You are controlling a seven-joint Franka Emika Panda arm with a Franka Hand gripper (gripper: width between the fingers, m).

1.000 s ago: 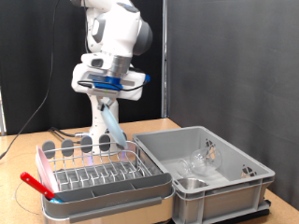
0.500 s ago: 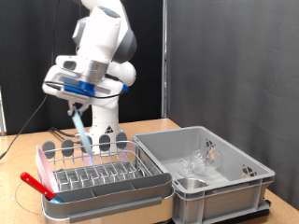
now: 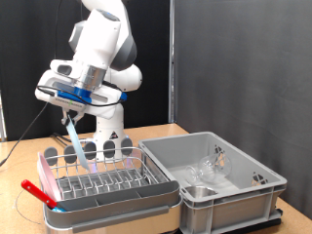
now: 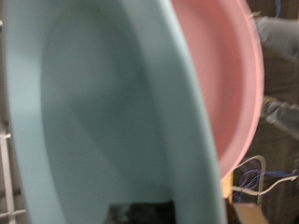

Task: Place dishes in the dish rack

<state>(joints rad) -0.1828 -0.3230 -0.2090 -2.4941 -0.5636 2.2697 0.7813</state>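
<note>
Tool (image 3: 70, 117) above dish rack (image 3: 107, 182), near its back end, pinching pale blue plate (image 3: 77, 142) on edge (pink plate (image 4: 229, 75) behind it in wrist view). Plate not racked; glassware (image 3: 205, 172) in grey bin (image 3: 255, 181) beside rack.

We find no readable text, label, brand, number or sign on anything in either view, except a triangular warning sign on the robot arm.

Below the gripper (image 3: 72, 119), the wire dish rack (image 3: 102, 180) looks silvery metal; the bin (image 3: 234, 175) beside it, matt grey plastic.
</note>
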